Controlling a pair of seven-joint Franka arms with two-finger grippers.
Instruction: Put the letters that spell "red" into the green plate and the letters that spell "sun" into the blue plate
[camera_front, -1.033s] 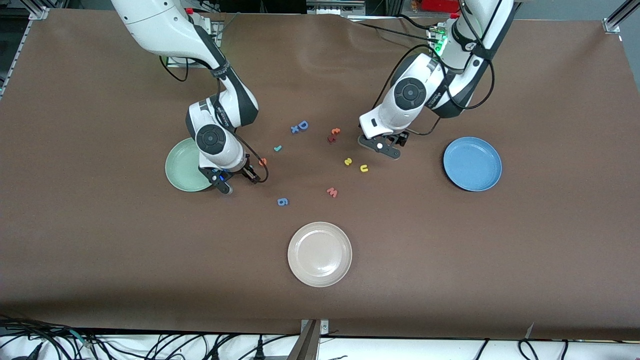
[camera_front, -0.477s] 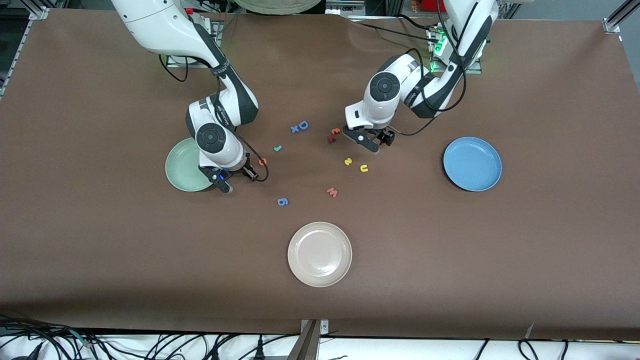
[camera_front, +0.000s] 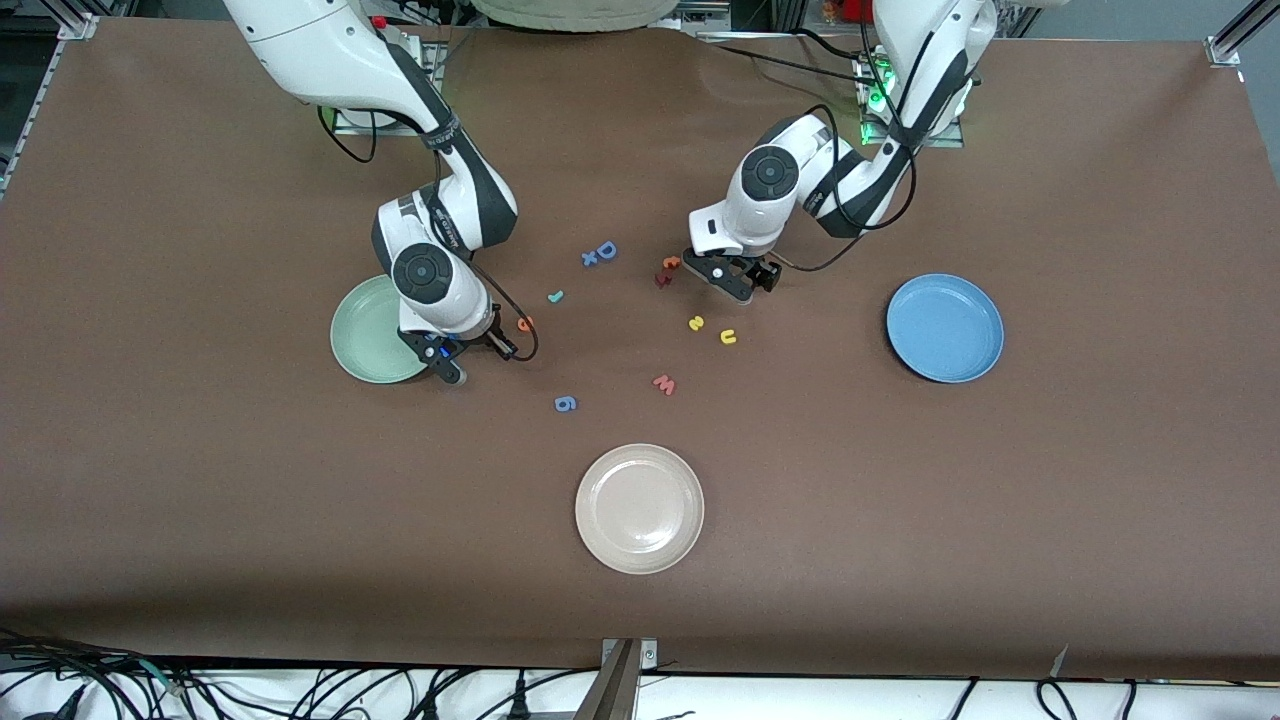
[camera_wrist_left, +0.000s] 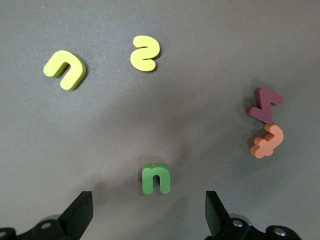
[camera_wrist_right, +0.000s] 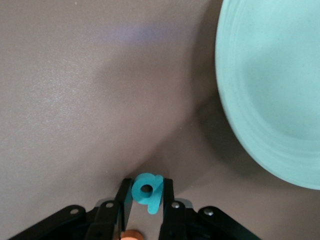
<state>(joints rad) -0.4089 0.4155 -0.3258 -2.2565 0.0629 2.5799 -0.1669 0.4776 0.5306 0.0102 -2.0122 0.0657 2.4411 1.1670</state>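
Where bare, matte brown tabletop (camera_front: 1000, 520)

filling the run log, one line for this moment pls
right gripper: shut on teal d beside green plate | left gripper: open over green n | plates: no letters

Three plates: green plate (camera_front: 372, 330), blue plate (camera_front: 944, 328), cream plate (camera_front: 639, 508). Two yellow letters (camera_front: 697, 323), one olive "n" (camera_wrist_left: 156, 178).

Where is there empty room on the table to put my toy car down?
Bare brown table spreads between the cream plate and the blue plate, and from the green plate toward the cream plate. It is crowded in the middle, where small letters like the blue g lie scattered between both arms.
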